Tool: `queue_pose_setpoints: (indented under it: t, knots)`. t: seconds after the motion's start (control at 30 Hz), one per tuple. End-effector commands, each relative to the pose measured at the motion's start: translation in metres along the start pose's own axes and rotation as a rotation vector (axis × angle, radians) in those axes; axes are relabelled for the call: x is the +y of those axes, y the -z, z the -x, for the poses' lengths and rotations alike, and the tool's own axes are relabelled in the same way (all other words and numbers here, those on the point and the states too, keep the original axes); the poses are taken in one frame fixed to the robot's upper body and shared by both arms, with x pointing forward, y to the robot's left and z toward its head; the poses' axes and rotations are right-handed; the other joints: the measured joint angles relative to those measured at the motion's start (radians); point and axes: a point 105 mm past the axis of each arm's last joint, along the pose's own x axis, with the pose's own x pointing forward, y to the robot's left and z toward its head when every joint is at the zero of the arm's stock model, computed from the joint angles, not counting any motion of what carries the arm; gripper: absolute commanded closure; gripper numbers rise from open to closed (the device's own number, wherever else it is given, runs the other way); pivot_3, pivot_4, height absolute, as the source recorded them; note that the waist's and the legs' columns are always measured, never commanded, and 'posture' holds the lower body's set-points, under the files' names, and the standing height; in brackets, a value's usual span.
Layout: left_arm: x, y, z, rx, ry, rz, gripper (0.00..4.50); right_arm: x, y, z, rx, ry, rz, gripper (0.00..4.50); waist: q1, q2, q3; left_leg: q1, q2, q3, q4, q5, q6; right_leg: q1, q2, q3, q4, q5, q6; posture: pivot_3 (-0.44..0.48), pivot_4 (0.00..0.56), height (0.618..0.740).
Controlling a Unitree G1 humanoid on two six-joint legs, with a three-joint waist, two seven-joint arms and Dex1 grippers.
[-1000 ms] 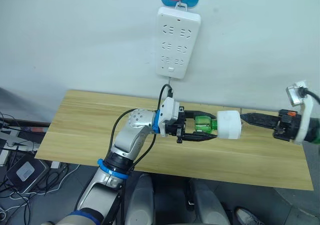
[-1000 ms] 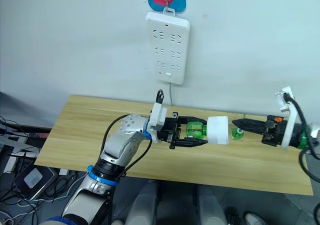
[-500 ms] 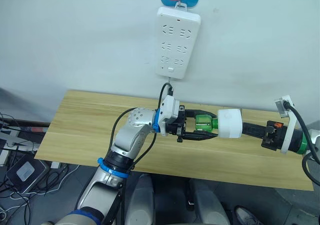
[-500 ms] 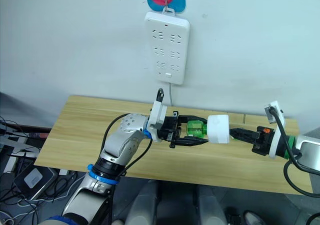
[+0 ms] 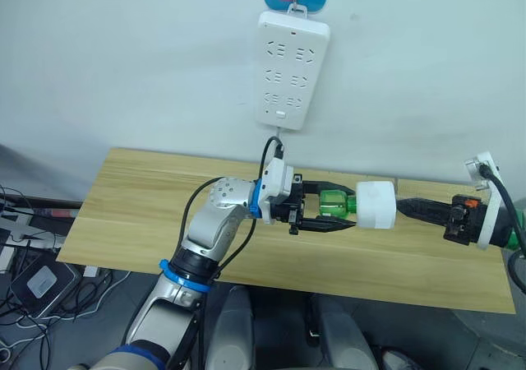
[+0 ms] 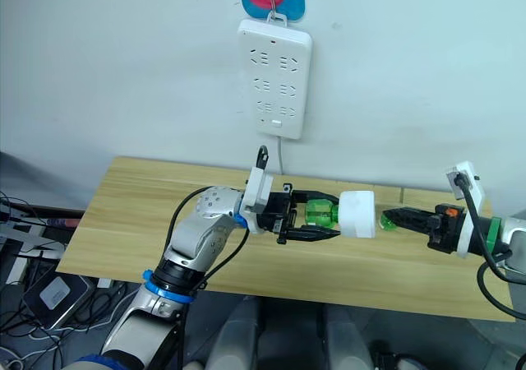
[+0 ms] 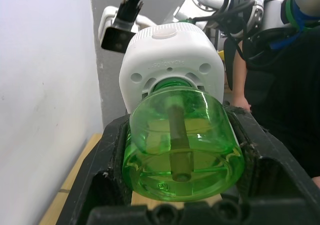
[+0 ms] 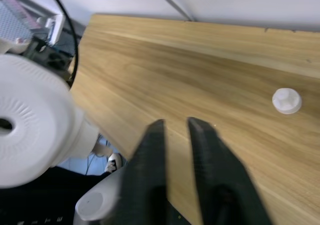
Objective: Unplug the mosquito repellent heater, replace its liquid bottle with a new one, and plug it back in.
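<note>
Gripping the green bottle [image 7: 182,150] of the heater [image 5: 376,206], left gripper [image 5: 322,215]; no legible writing.

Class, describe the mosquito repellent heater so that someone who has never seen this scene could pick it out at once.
Start at the long wooden table below the white power strip on the wall. Above the table's middle, the left gripper holds a green bottle. The mosquito repellent heater is the small rounded white unit capping that bottle.
</note>
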Motion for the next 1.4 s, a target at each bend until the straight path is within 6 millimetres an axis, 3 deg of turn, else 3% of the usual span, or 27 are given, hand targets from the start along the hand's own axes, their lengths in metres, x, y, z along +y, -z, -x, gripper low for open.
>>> queue_pose_setpoints:
  t: [0.03,0.13,0.23,0.3,0.47,0.63,1.03,1.4]
  knots:
    - [-0.001,-0.007,-0.001,-0.026,0.007,-0.037,2.22,0.008,-0.008,0.007,-0.018,-0.030,0.079,2.55,0.000,0.000,0.000,0.000,0.000,0.000,0.000,0.000,0.000,0.000,0.000,0.000,0.000,0.000,0.000,0.168,0.313,0.740]
    - [-0.001,-0.006,0.001,-0.023,0.003,-0.036,2.22,0.011,-0.009,0.013,-0.008,-0.037,0.143,1.53,0.000,0.000,0.000,0.000,0.000,0.000,0.000,0.000,0.000,0.000,0.000,0.000,0.000,0.000,0.000,0.168,0.313,0.740]
    - [-0.001,-0.006,0.005,-0.018,0.003,-0.034,2.22,0.031,-0.007,0.025,0.052,-0.119,0.305,0.43,0.003,0.000,0.000,0.000,0.000,0.000,0.000,0.000,0.000,0.000,0.000,0.000,0.000,0.000,0.000,0.162,0.318,0.740]
    - [-0.002,-0.005,0.007,-0.015,0.006,-0.033,2.22,0.040,-0.008,0.030,0.060,-0.163,0.401,0.07,0.002,0.000,0.000,0.000,0.000,0.000,-0.001,0.000,0.000,0.000,0.000,-0.001,-0.001,0.000,0.000,0.158,0.318,0.740]
    - [-0.004,-0.004,0.010,-0.011,0.023,-0.030,2.22,0.059,-0.010,0.034,0.057,-0.255,0.587,0.07,-0.001,0.000,0.000,0.000,0.000,0.000,0.000,0.000,0.000,0.000,0.000,0.000,-0.001,0.000,0.000,0.146,0.320,0.740]
    - [-0.003,-0.007,0.007,-0.030,0.043,-0.032,2.22,0.070,-0.006,0.023,0.046,-0.284,0.787,0.07,-0.002,0.000,0.000,0.000,0.000,0.000,0.000,0.000,0.000,0.000,0.000,0.000,-0.001,0.000,0.000,0.142,0.320,0.740]
    - [-0.011,-0.015,-0.002,-0.063,0.087,-0.027,2.22,0.081,-0.010,0.002,-0.025,-0.329,0.795,0.07,-0.003,0.000,0.000,0.000,0.000,0.000,0.000,0.000,0.000,0.001,0.000,0.000,-0.001,0.000,0.000,0.145,0.322,0.740]
    - [-0.013,-0.015,-0.002,-0.063,0.081,-0.018,2.22,0.073,-0.011,0.000,-0.020,-0.299,0.791,0.07,-0.002,0.000,0.000,0.000,0.000,0.000,0.000,0.000,0.000,0.001,0.000,0.000,-0.001,0.000,0.000,0.149,0.322,0.740]
